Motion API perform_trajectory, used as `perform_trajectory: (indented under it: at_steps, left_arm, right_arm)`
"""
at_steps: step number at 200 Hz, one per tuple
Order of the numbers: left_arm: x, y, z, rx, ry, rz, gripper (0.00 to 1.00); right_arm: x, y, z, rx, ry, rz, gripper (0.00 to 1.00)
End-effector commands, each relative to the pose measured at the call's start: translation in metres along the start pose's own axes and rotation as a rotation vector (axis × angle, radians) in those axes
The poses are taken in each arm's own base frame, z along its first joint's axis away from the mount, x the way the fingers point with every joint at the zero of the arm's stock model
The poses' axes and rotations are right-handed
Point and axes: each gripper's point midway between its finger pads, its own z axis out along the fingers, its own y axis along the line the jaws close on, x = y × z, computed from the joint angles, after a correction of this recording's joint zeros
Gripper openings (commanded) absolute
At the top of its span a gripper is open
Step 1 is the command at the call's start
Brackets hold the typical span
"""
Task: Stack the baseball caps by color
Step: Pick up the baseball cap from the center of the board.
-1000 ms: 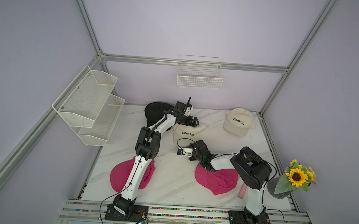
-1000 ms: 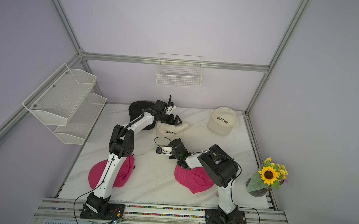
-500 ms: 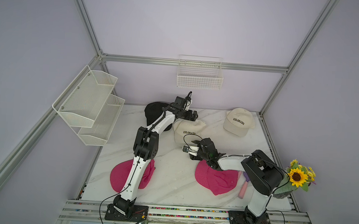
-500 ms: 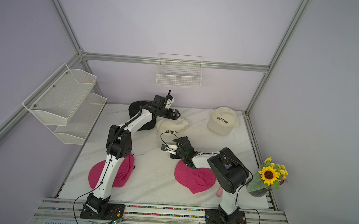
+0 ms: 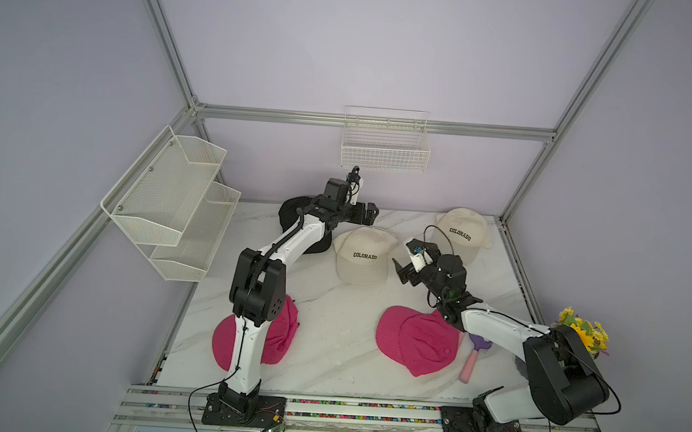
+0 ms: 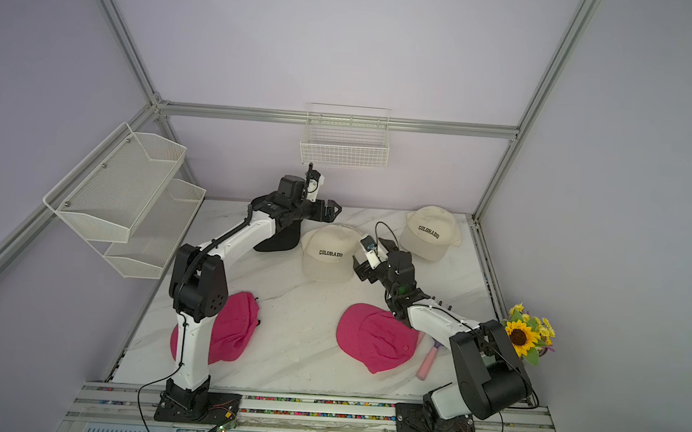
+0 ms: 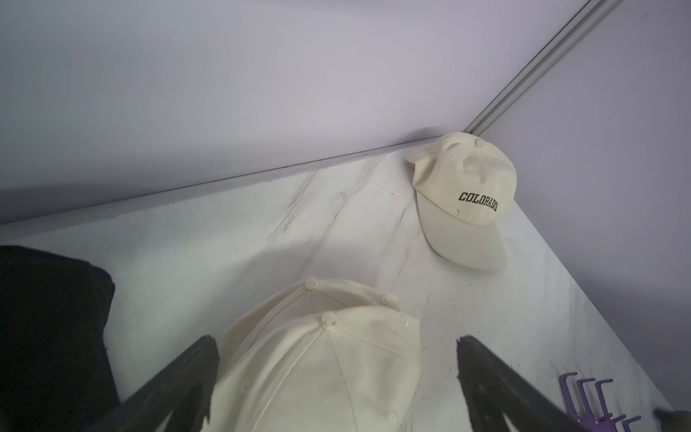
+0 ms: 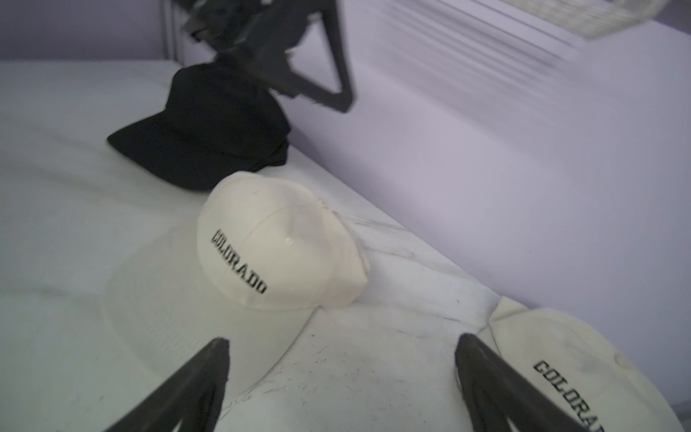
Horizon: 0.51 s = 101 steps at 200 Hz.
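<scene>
Quick rundown of the table. The left gripper (image 5: 370, 214) is held up over the far middle of the marble tabletop (image 5: 329, 307), jaws spread wide with nothing gripped. In the left wrist view it's seen hanging above the cream stack (image 5: 360, 255), and no contact can be made out. That stack is made of two "COLORADO" caps, one nested on the other, and is parked mid-table.

The right gripper (image 5: 403, 254) is also spread wide and nothing is carried in it. It's positioned just right of the cream stack, between it and the third cream cap (image 5: 462, 233), which is sat alone in the far right corner.

The black caps (image 5: 290, 214) are piled at the far edge, just left of the cream stack. They're partly hidden by the left arm, so the count can't be told.

The near-left pink cap (image 5: 282, 333) is half covered by the left arm. The near-right pink cap (image 5: 414, 342) is laid well apart from it. A pink-handled tool (image 5: 469, 363) is tucked just beside the near-right pink cap, and sunflowers (image 5: 578, 325) are stood at the right edge.
</scene>
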Motion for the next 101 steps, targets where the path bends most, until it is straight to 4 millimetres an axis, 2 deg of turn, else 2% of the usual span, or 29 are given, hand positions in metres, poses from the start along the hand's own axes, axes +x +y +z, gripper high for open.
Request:
perform_trajectory:
  at_steps: [1,17,41,76,101]
  left_arm:
    - [-0.053,-0.013,-0.046,0.004,-0.220,-0.003,1.00]
    - [-0.047,-0.010,-0.061,-0.018,-0.249,-0.005,1.00]
    - [-0.036,-0.003,-0.076,-0.059,-0.259,-0.013,1.00]
    - [-0.017,0.012,-0.091,-0.135,-0.252,-0.026,1.00]
    - [-0.002,0.022,-0.102,-0.170,-0.260,-0.061,1.00]
  right_arm:
    - [-0.020,-0.059,-0.004,0.235,-0.096,0.465,0.97]
    - [-0.008,-0.079,0.004,0.330,-0.043,0.578,0.97]
    - [0.005,-0.088,0.016,0.358,-0.002,0.710,0.97]
    - [0.002,-0.094,0.029,0.256,-0.065,0.946,0.97]
    - [0.011,-0.104,0.039,0.199,-0.106,1.183,0.95]
